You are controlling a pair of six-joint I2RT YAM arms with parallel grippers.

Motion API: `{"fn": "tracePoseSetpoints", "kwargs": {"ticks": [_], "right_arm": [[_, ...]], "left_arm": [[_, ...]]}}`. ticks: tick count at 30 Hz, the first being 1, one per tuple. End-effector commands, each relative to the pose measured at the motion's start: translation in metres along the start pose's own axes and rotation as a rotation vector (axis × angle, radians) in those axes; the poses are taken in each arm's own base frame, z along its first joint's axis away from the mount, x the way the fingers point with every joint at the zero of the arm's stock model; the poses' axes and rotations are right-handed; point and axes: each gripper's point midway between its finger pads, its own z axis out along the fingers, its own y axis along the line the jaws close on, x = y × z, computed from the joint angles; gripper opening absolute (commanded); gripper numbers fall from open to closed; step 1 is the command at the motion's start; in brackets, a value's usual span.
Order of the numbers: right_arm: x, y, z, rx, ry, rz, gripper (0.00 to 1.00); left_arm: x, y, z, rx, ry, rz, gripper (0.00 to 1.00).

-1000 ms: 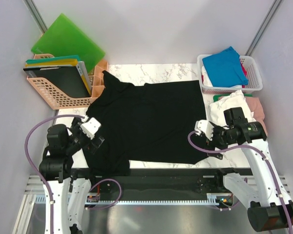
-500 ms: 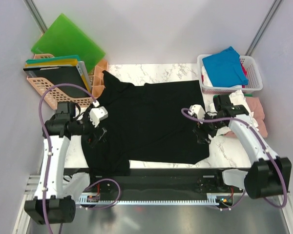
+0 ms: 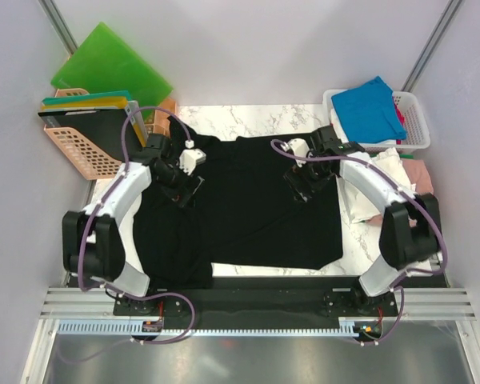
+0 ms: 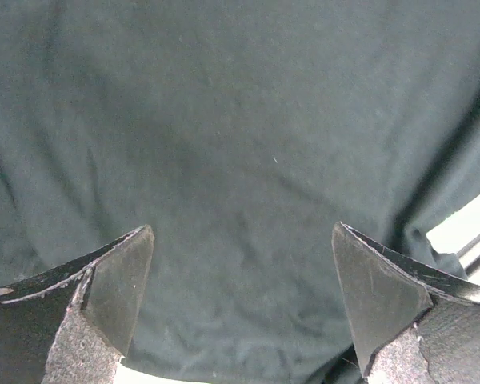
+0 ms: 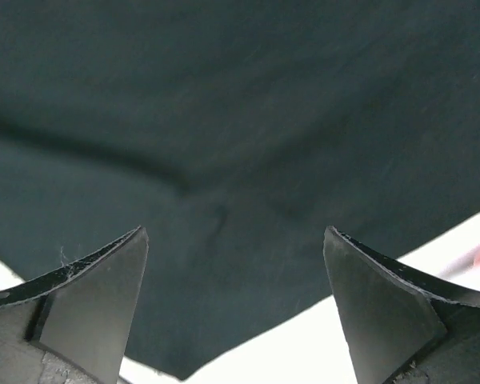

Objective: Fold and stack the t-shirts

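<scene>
A large black t-shirt (image 3: 248,208) lies spread flat on the marble table (image 3: 256,116). My left gripper (image 3: 184,190) hovers open over its left shoulder area, and black cloth (image 4: 240,120) fills the left wrist view under the open gripper (image 4: 242,228). My right gripper (image 3: 304,186) is open above the shirt's right side. In the right wrist view the open gripper (image 5: 235,230) frames the shirt's edge (image 5: 240,96) and a strip of white table (image 5: 320,344). Neither gripper holds anything. A bright blue t-shirt (image 3: 370,104) tops the white basket (image 3: 416,120).
White cloth (image 3: 372,172) and pink cloth (image 3: 422,178) lie on the table's right side below the basket. At the back left stand a green board (image 3: 104,64) and a peach rack (image 3: 88,156) of folders. The black shirt's hem hangs near the front edge.
Both arms have moved further back over the upper part of the black shirt. The right gripper's jaws stand a little wider than before.
</scene>
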Motion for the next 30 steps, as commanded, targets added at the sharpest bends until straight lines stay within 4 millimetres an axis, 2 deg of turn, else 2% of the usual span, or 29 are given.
{"fn": "tracePoseSetpoints", "kwargs": {"ticks": [1,5,8,12,16,23,26,30], "right_arm": [[-0.023,-0.032,0.025,0.123,-0.009,0.141,0.98],[-0.022,-0.043,0.055,0.126,0.029,0.184,0.98],[-0.023,-0.055,0.069,0.17,0.027,0.206,0.98],[-0.028,-0.064,0.079,0.2,0.009,0.229,0.98],[-0.028,-0.066,0.084,0.204,0.011,0.235,0.98],[-0.001,-0.084,0.104,0.269,0.1,0.242,0.98],[0.013,-0.091,0.108,0.268,0.12,0.275,0.98],[0.028,-0.101,0.108,0.269,0.13,0.304,0.98]], "left_arm": [[-0.029,0.027,0.007,-0.105,-0.031,-0.048,1.0],[-0.022,0.04,0.03,-0.12,0.012,-0.058,1.0],[-0.027,0.05,0.04,-0.147,0.002,-0.06,1.0],[-0.021,0.073,0.06,-0.233,0.038,-0.111,1.0],[-0.013,0.079,0.082,-0.223,0.081,-0.147,1.0],[0.008,0.101,0.114,-0.284,0.176,-0.19,1.0],[0.011,0.106,0.121,-0.29,0.188,-0.203,1.0],[0.011,0.116,0.12,-0.312,0.189,-0.221,1.0]]}}
